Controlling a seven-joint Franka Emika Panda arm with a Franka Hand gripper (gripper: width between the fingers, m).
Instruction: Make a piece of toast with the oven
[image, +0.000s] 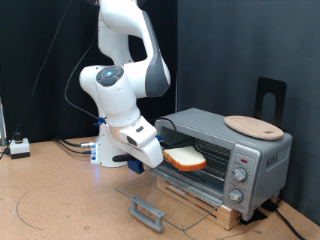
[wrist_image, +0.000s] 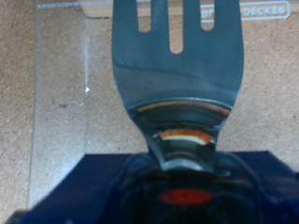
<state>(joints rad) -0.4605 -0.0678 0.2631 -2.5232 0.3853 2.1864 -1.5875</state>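
pincer (image: 150, 160) clenched on a fork-like spatula (wrist_image: 177, 56), carrying the piece of toast (image: 185, 157) level at the mouth of the oven (image: 225, 150), door dropped open for entry.

Oven (image: 222, 140) brushed silver metal; board (image: 253, 127) pale wood.
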